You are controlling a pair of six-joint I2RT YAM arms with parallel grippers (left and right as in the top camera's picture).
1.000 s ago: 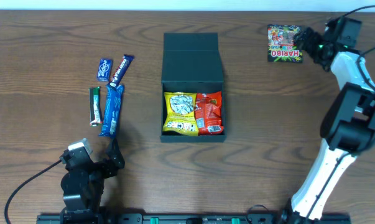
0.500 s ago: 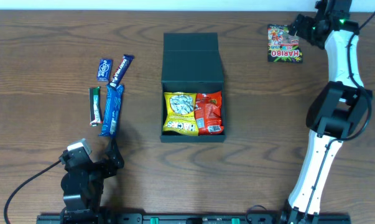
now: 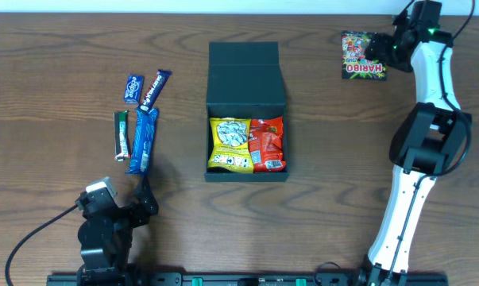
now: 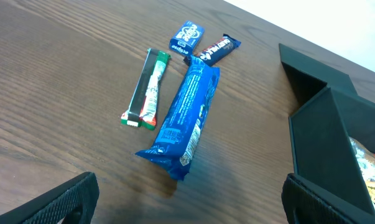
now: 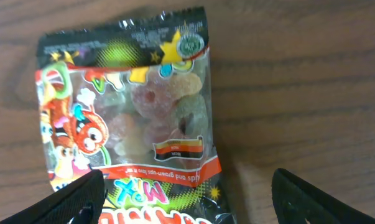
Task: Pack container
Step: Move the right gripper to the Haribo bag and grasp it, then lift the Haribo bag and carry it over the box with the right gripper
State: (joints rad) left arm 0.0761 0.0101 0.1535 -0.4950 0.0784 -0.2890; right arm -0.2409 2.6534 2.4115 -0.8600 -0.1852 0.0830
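Observation:
The dark teal-grey container (image 3: pixel 246 171) stands mid-table with its flap lid (image 3: pixel 244 59) folded back. Inside lie a yellow packet (image 3: pixel 229 144) and a red packet (image 3: pixel 267 144). A Haribo gummy bag (image 3: pixel 358 57) lies flat at the back right. My right gripper (image 3: pixel 380 50) hovers at that bag's right edge. In the right wrist view the bag (image 5: pixel 128 118) fills the left half and my right gripper (image 5: pixel 187 199) is open, its fingers (image 5: pixel 75 202) straddling the bag's right edge. My left gripper (image 3: pixel 144 199) rests open near the front left, holding nothing.
Left of the container lie a long blue packet (image 3: pixel 142 140), a green bar (image 3: pixel 121 135), a small blue packet (image 3: pixel 133 88) and a dark blue bar (image 3: pixel 155 87). The left wrist view shows the blue packet (image 4: pixel 184 121) and the container's wall (image 4: pixel 336 137).
The right arm swung toward the back edge and then came down at the Haribo bag's right edge, and its jaws narrowed slightly. The left arm and the candy stayed put.

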